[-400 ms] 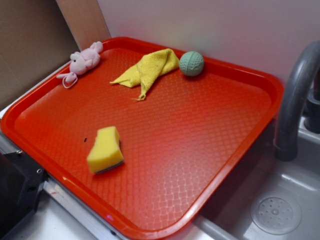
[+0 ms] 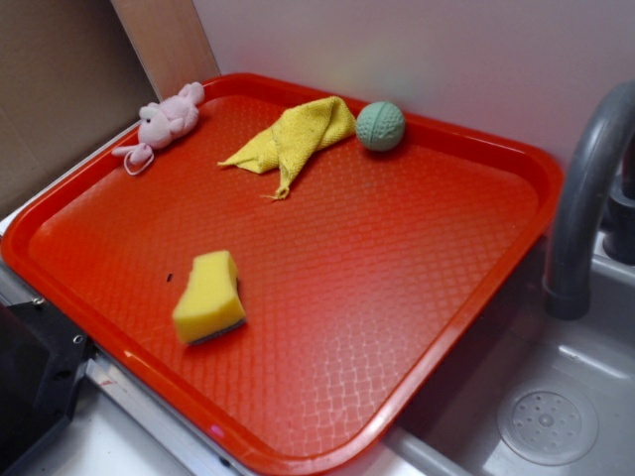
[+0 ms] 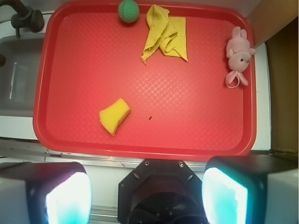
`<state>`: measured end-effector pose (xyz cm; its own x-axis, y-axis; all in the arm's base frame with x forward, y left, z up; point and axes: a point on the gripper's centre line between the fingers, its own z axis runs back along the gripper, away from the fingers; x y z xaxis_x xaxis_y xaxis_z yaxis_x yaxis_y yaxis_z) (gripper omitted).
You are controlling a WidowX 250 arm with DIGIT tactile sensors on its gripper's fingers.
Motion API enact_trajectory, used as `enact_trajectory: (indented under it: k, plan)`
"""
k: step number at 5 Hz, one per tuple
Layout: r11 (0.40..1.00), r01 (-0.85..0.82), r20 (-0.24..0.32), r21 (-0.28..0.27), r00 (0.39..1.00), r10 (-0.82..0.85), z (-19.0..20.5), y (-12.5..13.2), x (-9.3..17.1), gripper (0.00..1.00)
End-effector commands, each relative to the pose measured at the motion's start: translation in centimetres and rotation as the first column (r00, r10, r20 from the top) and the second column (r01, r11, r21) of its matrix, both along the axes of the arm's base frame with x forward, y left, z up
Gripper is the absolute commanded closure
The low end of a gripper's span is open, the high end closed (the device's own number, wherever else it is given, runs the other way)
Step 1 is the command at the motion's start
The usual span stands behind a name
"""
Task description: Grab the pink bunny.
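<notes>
Seen from the exterior view, at the far left corner of the red tray (image 2: 417,297): the pink bunny (image 2: 167,119), lying on its side against the raised rim, long axis running from near-left to far-right along that edge, head toward the near-left, a thin pink loop (image 2: 134,157) trailing off beyond the head and over the rim. Further right, near the far edge: a crumpled yellow cloth (image 2: 295,137), then just beside it a green textured ball (image 2: 380,126), touching the far rim or nearly so. Nearer and left of centre: a yellow sponge (image 2: 208,297), well apart from the bunny. Rightmost: a grey faucet (image 2: 580,208) arching over a grey sink (image 2: 556,416) with a round drain.

Under the tray, a white desk (image 3: 28,128); behind it a pale wall (image 2: 446,50), with a brown panel (image 2: 50,89) on the left.

In the wrist view: claw (image 3: 147,196) released, two pale fingers (image 3: 70,198) spread wide at the bottom of the frame, nothing between them, hanging off the near edge of the tray and well apart from the bunny at the far side.
</notes>
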<state>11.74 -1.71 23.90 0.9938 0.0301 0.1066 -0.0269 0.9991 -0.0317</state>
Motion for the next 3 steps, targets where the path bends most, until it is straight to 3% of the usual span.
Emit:
enact_trajectory:
  k: [1,2,3]
  plan:
    - [0.977,-0.198,0.018,0.079,0.980,0.198,-4.0,5.0,2.5,0.00]
    - [0.969,-0.228,0.019,0.101,0.974,0.227,-6.8,7.4,4.6,0.00]
    - [0.978,-0.158,-0.017,0.133,0.987,0.162,-10.3,9.2,7.6,0.00]
